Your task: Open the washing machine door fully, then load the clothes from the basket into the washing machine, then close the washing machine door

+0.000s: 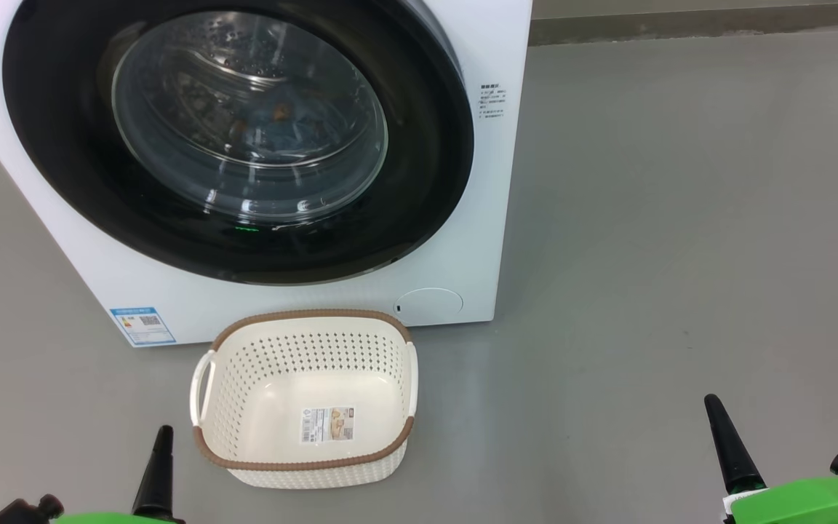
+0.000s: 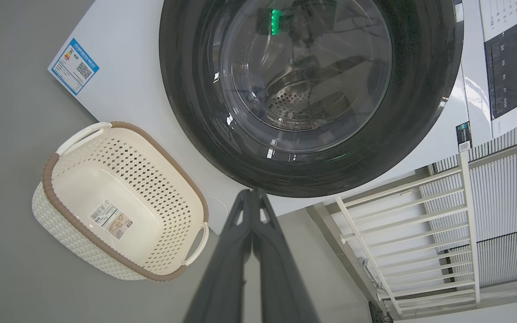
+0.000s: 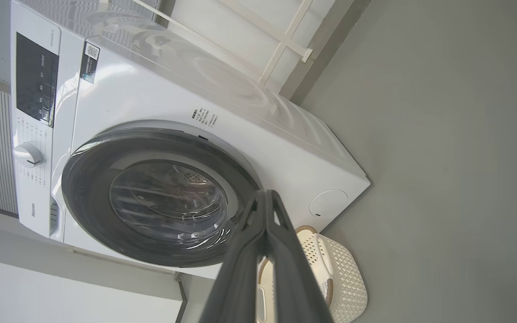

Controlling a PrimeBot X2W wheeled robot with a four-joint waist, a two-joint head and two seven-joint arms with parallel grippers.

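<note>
The white washing machine [image 1: 463, 182] stands ahead of me, and the washing machine door [image 1: 62, 145], black-rimmed with a bulging glass bowl, lies against its front. Through the glass I make out blue and orange patches of the clothes [image 1: 273, 116] in the steel drum. The cream basket [image 1: 302, 315] sits on the floor just in front of the machine, with only its label on the bottom inside. My left gripper [image 1: 164, 431] is shut at the lower left, beside the basket's left handle. My right gripper [image 1: 711, 399] is shut at the lower right, well apart from everything. Both wrist views show the fingers [image 2: 240, 251] [image 3: 245, 260] pressed together with nothing between them.
Grey floor spreads wide to the right of the machine. A white railing [image 2: 402, 233] stands against the wall behind the machine. The control panel and dial [image 3: 27, 154] run along the machine's top front. A round flap [image 1: 428, 306] sits low on its front.
</note>
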